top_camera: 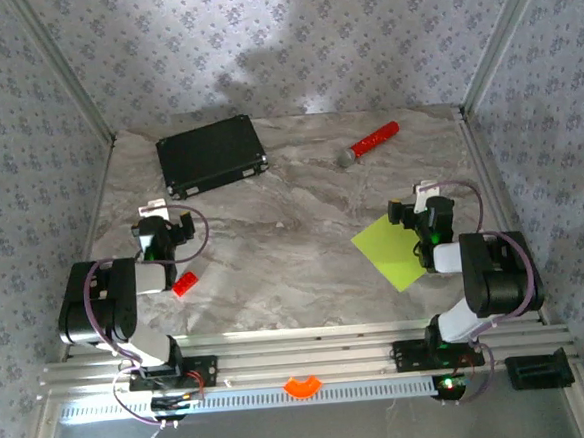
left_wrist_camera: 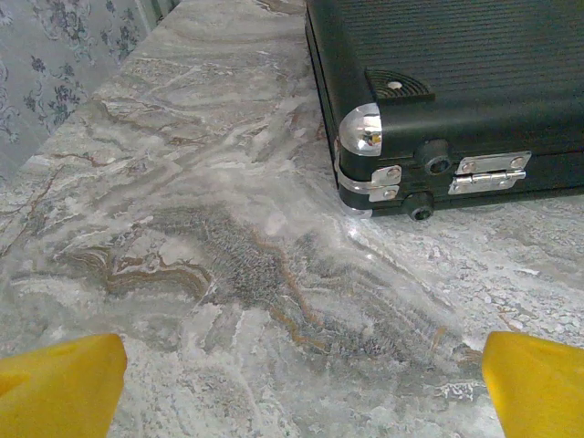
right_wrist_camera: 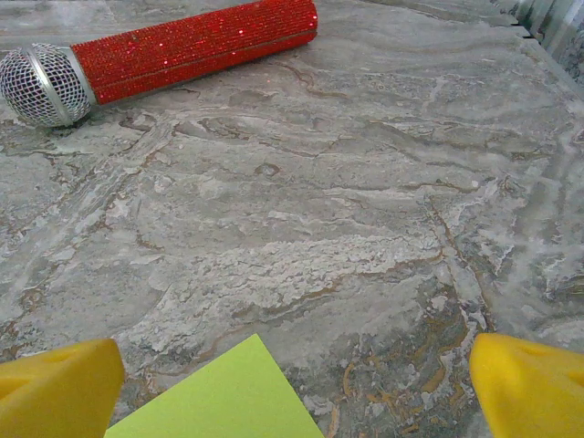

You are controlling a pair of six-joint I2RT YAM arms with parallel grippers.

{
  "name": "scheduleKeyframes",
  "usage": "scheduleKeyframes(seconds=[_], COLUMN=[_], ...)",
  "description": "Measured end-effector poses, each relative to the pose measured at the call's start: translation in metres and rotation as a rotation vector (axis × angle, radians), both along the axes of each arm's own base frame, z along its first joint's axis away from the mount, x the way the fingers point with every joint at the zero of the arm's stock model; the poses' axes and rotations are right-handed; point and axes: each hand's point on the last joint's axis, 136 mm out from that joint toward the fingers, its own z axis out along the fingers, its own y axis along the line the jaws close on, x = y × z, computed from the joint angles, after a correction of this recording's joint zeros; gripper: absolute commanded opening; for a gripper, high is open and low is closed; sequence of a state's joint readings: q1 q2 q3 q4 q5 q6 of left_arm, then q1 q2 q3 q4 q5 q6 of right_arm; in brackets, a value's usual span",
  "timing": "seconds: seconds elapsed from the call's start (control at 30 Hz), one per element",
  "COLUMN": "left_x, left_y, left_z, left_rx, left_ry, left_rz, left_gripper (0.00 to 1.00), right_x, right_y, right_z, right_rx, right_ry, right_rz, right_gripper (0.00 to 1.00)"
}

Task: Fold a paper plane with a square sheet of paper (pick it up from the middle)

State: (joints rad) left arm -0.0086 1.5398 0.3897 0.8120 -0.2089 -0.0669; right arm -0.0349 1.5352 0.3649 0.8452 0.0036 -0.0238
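Tucked-back arms (top_camera: 112, 302), left gripper (top_camera: 168, 231) and right gripper (top_camera: 412, 214) wide open, empty, latter over the paper sheet (top_camera: 393, 252).

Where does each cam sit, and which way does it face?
Top external: above and behind the arm bases, looking down on the marble table; both arms, left hand and right hand show.
Left wrist: low over the table, facing the black case; its yellow fingers spread at the bottom corners.
Right wrist: low, facing the microphone, with a corner of the square sheet of paper in the foreground; yellow fingers spread likewise.
Shared: top and right wrist both show paper and microphone.
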Motion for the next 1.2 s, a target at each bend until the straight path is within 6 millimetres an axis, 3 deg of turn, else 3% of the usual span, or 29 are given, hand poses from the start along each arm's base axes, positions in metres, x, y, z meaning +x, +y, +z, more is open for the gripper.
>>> scheduleKeyframes(seconds=[0.63, 1.2], left_x=[0.000, 0.002], left_y=[0.000, -0.012], left_z=[0.000, 0.000], left_rx=[0.000, -0.014], left_ry=[0.000, -0.002], left_rz=[0.000, -0.074], left_gripper=[1.00, 1.00], right_x=[0.000, 0.000], right_y=[0.000, -0.002], right_z=[0.000, 0.000], right_rx=[0.000, 0.008], right_ry=[0.000, -0.001], right_rz=[0.000, 0.004], right_gripper=[0.99, 0.99])
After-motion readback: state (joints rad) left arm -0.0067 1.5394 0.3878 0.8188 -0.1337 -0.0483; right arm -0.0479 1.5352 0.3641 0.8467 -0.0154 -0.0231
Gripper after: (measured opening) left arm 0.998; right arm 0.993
